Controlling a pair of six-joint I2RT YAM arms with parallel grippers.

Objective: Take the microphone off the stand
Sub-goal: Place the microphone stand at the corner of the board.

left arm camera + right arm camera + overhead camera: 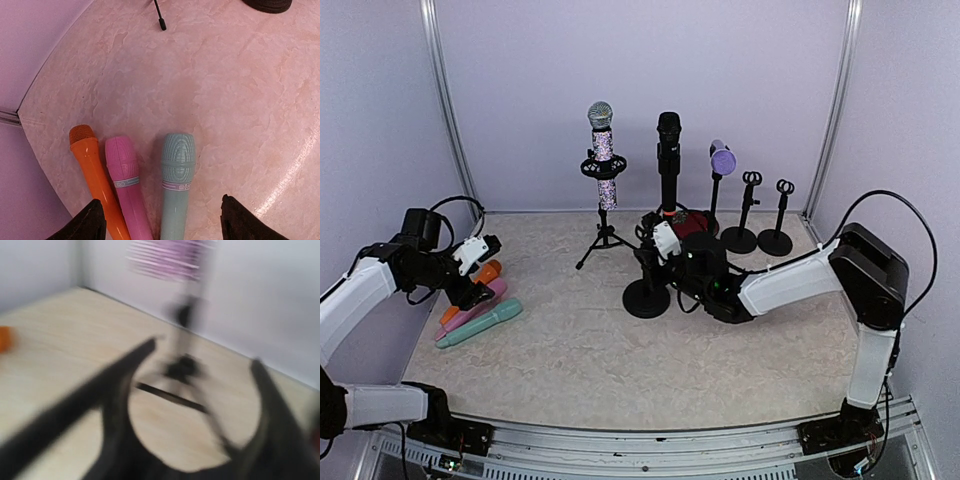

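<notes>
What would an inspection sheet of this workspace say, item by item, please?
surface: beige marbled tabletop, no spills seen.
job's things: glittery silver microphone in black tripod stand; tall black microphone upright in black round-base stand; purple-headed microphone on thin black stand.
clutter: orange plastic microphone, pink plastic microphone and teal plastic microphone lying side by side; two empty black stands.
claws: left claw open above the lying microphones; right claw nearly shut, most likely holding something, view blurred.
cables: black cable loops at both arms.
surroundings: pale lilac walls, metal corner rails.
</notes>
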